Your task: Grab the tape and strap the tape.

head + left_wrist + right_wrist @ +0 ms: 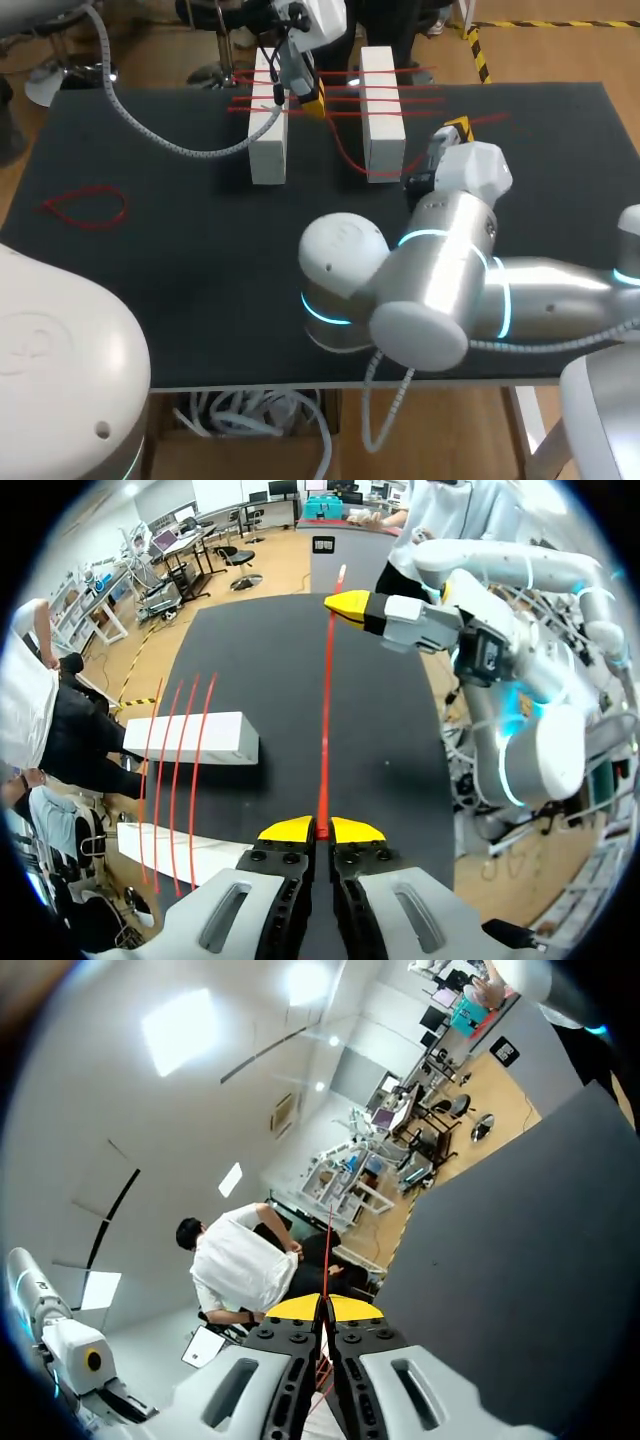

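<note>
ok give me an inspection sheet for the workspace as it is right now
surface: black table, flat and dark, no spills seen
job's things: two white blocks lying side by side, apart; laid tape strands run across both; held tape strand stretches between the two grippers
clutter: loose red loop lying on the table's left part, away from the blocks
grippers: left gripper shut on the held tape strand, above the blocks; right gripper shut on its other end
cables: white conduit from the left arm arcs over the table
surroundings: nothing seen reaching over the table
</note>
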Available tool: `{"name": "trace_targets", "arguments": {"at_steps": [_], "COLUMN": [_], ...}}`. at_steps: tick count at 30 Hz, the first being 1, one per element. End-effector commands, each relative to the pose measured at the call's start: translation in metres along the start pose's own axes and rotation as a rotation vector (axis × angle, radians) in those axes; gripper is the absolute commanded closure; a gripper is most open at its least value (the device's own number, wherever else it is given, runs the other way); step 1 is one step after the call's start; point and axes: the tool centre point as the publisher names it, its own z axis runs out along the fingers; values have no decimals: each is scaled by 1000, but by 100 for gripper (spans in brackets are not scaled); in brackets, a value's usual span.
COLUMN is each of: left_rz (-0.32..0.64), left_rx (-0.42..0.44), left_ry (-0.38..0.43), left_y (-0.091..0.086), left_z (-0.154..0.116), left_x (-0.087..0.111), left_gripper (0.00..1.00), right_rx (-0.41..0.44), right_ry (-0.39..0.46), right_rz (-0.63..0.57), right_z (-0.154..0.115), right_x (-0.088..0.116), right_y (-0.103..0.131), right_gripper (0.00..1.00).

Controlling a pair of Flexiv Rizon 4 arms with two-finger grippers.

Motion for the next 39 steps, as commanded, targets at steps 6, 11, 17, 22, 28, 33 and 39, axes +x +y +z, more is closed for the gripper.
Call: {"name": "trace_targets", "arguments": {"at_steps": [6, 11, 17, 22, 28, 33, 39], "left_rz": [-1, -1, -1, -1, -1, -1, -1], "left_rx": [-5, -5, -5, -5, -5, -5, -5], "left_ry": [0, 0, 0, 0, 0, 0, 0], "left_y": [-1, -1, -1, -1, -1, -1, -1], "left_z": [-1, -1, -1, -1, -1, -1, -1], "left_x": [0, 0, 0, 0, 0, 0, 0], "left_gripper": [100, 100, 100, 100, 100, 100, 100], "right_rx": [-13, -13, -62, -127, -168, -156, -147], "right_ry": [-53, -53, 29, 153, 284, 260, 248], "right_rz": [-1, -1, -134, -397, -641, -820, -870], "right_z": [-1, -1, -6, -17, -30, -31, -31], "right_x": [6, 6, 9, 8, 9, 19, 21], "right_y": [-3, -3, -7, -12, -16, -19, -19], "right_gripper": [100, 100, 100, 100, 100, 100, 100]}}
